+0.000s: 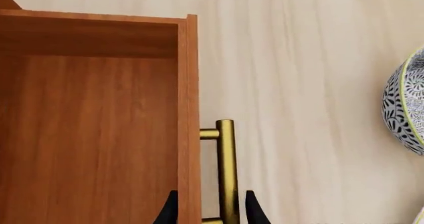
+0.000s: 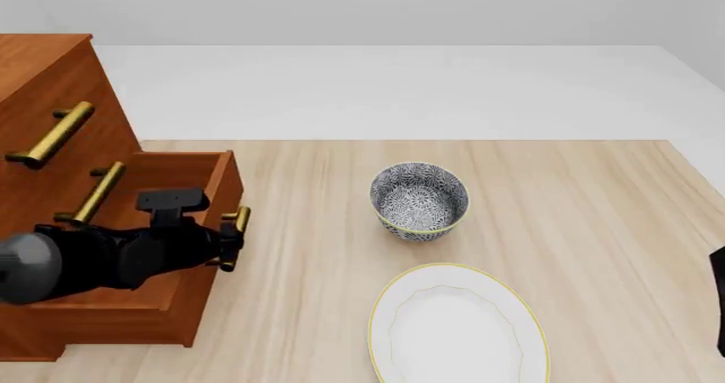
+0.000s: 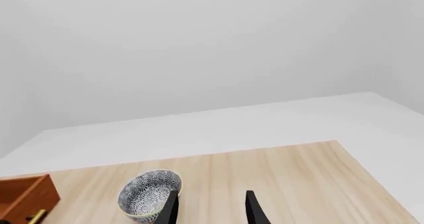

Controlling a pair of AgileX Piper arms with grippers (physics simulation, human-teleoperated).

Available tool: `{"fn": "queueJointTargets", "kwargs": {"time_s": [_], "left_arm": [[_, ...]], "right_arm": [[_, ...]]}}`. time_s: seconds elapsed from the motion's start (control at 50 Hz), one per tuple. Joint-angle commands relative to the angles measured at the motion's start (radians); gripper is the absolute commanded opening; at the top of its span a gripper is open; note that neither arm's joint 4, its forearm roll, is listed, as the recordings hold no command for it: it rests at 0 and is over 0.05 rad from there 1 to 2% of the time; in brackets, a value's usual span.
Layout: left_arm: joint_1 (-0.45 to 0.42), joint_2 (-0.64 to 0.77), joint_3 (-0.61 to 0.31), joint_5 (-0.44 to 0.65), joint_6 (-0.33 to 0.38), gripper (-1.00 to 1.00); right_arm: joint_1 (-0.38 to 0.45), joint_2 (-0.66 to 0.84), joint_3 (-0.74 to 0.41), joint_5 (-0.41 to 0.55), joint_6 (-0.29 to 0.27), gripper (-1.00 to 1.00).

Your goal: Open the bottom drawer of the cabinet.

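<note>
At the far left of the front view stands the cabinet (image 2: 46,86), its two upper drawers shut. Below them the bottom drawer (image 2: 170,230) projects toward the right of the frame, part-way out, its tray open at the top.

My left gripper (image 2: 230,245) sits at the drawer's front face, lower left of centre. In the left wrist view my two dark fingertips (image 1: 169,211) straddle the brass handle (image 1: 227,169), one on each side of the bar, with the drawer's front panel also between them. The gap is wide, but whether the pads press the bar I cannot tell.

The handle's long axis runs across my fingers' line of sight, across the drawer front. The pull direction lies at right angles to it, away from the cabinet and toward the bowl (image 2: 419,200) at centre frame. The left arm is the near one.

A plate (image 2: 459,332) lies at lower centre. My right gripper (image 3: 210,209), spread and empty, hangs well apart at the far right.
</note>
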Motion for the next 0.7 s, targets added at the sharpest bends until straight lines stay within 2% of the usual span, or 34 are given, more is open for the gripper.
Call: {"fn": "queueJointTargets", "kwargs": {"time_s": [0.02, 0.7], "left_arm": [[-0.062, 0.023, -0.008, -0.009, -0.038, 1.00], [-0.191, 0.060, -0.061, -0.020, -0.060, 1.00]], "right_arm": [[-0.002, 0.000, -0.008, 0.004, 0.002, 1.00], [-0.004, -0.001, -0.024, 0.015, 0.007, 1.00]]}}
